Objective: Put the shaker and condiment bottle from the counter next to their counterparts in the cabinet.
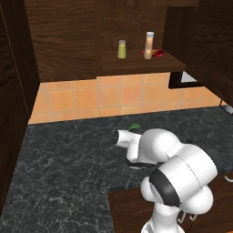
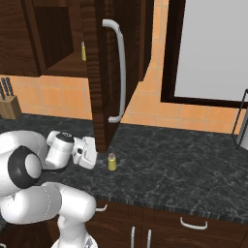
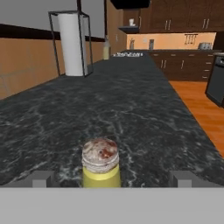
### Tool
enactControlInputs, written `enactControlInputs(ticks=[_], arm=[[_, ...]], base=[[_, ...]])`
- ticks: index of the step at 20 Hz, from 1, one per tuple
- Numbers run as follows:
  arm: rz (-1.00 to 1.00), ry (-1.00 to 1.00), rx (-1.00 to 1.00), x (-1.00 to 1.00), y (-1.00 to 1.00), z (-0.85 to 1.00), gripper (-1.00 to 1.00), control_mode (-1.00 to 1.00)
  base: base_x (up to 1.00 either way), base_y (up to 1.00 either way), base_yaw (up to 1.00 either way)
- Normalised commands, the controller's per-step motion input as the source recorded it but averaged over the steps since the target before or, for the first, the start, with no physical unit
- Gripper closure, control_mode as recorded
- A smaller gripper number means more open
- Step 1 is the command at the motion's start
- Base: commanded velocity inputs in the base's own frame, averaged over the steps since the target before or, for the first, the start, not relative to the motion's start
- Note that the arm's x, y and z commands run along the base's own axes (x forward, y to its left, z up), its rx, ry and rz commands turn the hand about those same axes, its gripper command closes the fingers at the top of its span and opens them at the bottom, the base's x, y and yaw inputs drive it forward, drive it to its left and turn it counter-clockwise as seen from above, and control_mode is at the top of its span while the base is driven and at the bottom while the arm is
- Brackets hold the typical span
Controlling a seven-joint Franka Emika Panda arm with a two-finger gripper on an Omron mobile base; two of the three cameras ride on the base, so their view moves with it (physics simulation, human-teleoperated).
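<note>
The gripper [image 3: 111,178] stands spread wide, its two dark fingertips [image 3: 41,178] far apart at the bottom of the hand view, and between them rises the shaker [image 3: 100,162], yellow-green with a speckled silvery cap. The tips flank it on either side without touching it; nothing is pinched. In the right base view the hand [image 2: 87,151] reaches low over the counter [image 2: 184,169], and the shaker [image 2: 112,162] stands just beside it, upright on the black veined worktop, its long axis vertical and cap upward, near the foot of the open cabinet door [image 2: 99,72].

Farther out, the left base view shows the cabinet [image 1: 136,63] shelf above the orange tiled wall [image 1: 113,95]. On the shelf board stand a matching shaker [image 1: 121,49], upright, and to its right the condiment bottle [image 1: 148,45], slim and peach-orange with a pale cap, also upright. Just beside the bottle lies a red bottle [image 1: 157,54], on its side. A green leafy lump [image 1: 134,127] peeks out on the counter behind the arm. A knife block [image 2: 8,102] sits at the far left of the right base view, and a paper towel roll [image 3: 72,43] in a wire holder stands far down the counter in the hand view
</note>
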Motion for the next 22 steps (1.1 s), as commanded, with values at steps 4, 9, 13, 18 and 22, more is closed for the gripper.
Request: enactControlInputs(ticks=[4, 9, 13, 18, 22], arm=[[0.0, 0.0, 0.0, 0.12, -0.09, -0.09, -1.0, -1.0], [0.0, 0.0, 0.0, 0.0, -0.11, -0.13, -1.0, -1.0], [0.0, 0.0, 0.03, 0.0, -0.16, -0.04, -1.0, -1.0], [0.0, 0.0, 0.03, 0.0, -0.2, -0.06, -1.0, -1.0], [0.0, 0.0, 0.0, 0.0, -0.12, -0.26, -1.0, -1.0]], base=[[0.0, 0.0, 0.0], [0.0, 0.0, 0.0], [0.0, 0.0, 0.0], [0.0, 0.0, 0.0], [0.0, 0.0, 0.0]])
